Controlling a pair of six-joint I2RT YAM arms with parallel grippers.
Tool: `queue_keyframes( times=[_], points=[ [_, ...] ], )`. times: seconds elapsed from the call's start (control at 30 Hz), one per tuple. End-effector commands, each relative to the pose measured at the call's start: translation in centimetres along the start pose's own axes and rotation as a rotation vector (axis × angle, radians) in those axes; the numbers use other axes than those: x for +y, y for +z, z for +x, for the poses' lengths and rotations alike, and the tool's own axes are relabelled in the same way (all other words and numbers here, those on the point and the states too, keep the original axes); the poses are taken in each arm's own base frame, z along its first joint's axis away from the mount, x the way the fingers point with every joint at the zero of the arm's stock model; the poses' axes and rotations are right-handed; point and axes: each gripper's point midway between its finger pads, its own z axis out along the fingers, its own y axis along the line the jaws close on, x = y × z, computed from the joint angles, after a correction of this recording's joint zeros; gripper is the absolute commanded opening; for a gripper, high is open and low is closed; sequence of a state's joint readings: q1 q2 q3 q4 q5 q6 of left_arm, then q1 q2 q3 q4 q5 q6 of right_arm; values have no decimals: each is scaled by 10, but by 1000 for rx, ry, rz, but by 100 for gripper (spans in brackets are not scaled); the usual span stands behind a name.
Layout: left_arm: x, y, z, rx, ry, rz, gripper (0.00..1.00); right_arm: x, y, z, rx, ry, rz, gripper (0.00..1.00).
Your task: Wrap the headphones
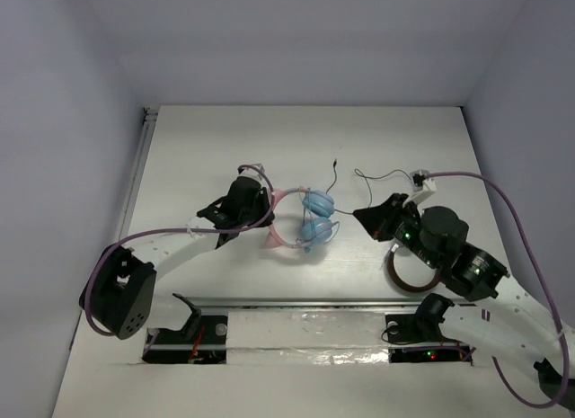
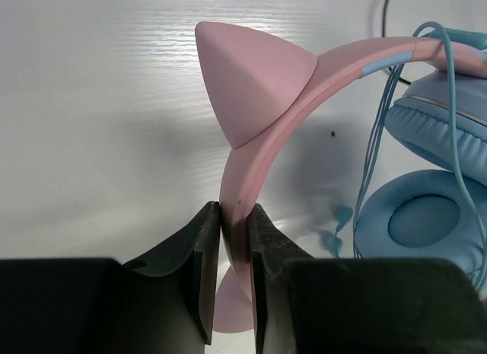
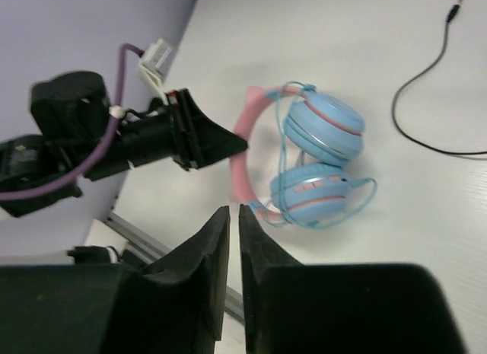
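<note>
- My left gripper [image 2: 234, 278] is clamped on the pink headband [image 2: 262, 160], just below the cat ear, so the headphones [image 1: 304, 222] are held up above the middle of the table [image 1: 225, 139].
- My right gripper [image 3: 233, 240] has its jaws drawn almost together with nothing I can see between them. It sits well above the earcups [image 3: 323, 125], on the side facing the right edge.
- The key relation: from the right gripper the headphones lie ahead and below, towards the left edge. The cups come first and the headband arc is behind them. The two cups are stacked, one towards the far edge and one nearer me.
- The blue cable [image 2: 373, 164] hangs in loose loops over the headband and round the cups, with a slack loop bulging towards the right gripper. I judge that arm the nearer one for catching it.
- A black cable [image 1: 382, 176] trails beyond the right gripper towards the far edge, and could snag.
- The brown headphones [image 1: 406, 276] lie under my right arm, near the front edge.
</note>
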State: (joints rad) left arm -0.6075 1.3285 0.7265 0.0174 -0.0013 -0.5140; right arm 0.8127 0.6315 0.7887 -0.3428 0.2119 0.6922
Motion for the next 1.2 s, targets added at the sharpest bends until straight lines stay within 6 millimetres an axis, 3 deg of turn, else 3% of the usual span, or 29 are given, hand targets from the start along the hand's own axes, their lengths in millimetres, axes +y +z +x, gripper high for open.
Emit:
queue_keyframes(
  times=[0.0,0.07,0.1,0.17,0.2,0.27,0.3,0.33,0.37,0.43,0.47,0.5,0.8,0.97,1.03,1.1,1.17],
  points=[
    [-6,-2,-38,-162,-40,-10,3,-1,-6,-16,-106,6,-23,18],
    [-4,-1,-46,-182,-40,-33,11,-7,-11,-20,-129,-4,0,28],
    [-3,-1,-47,-182,-41,-46,19,-15,-15,-19,-124,-29,35,37],
    [-3,-3,-55,-197,-38,-58,29,-24,-28,-37,-194,-20,91,49],
    [-3,-3,-55,-193,-36,-65,36,-24,-33,-40,-205,-5,91,65],
    [-6,-7,-63,-208,-28,-63,43,-25,-43,-53,-259,27,101,84],
    [-5,-10,-62,-201,-25,-70,48,-29,-48,-55,-271,54,123,99],
    [-8,-15,-68,-214,-24,-67,57,-32,-52,-62,-284,50,154,100],
    [-10,-19,-72,-227,-28,-60,57,-30,-57,-71,-312,58,156,100],
    [-14,-32,-83,-260,-28,-47,74,-38,-61,-75,-308,37,222,100],
    [-18,-40,-93,-293,-34,-42,81,-38,-68,-88,-346,42,246,100],
    [-16,-46,-93,-290,-31,-52,98,-41,-72,-91,-350,35,271,100],
    [-38,-170,-166,-613,-51,55,99,-38,-127,-153,-556,42,312,100],
    [-53,-259,-204,-814,-48,147,99,-30,-174,-191,-698,96,269,100],
    [-57,-287,-210,-875,-49,191,99,-27,-189,-201,-743,99,240,100],
    [-64,-297,-210,-904,-27,241,99,-25,-191,-203,-765,101,223,100],
    [-61,-289,-208,-891,-25,224,99,-25,-180,-198,-744,85,231,100]
  ],
)
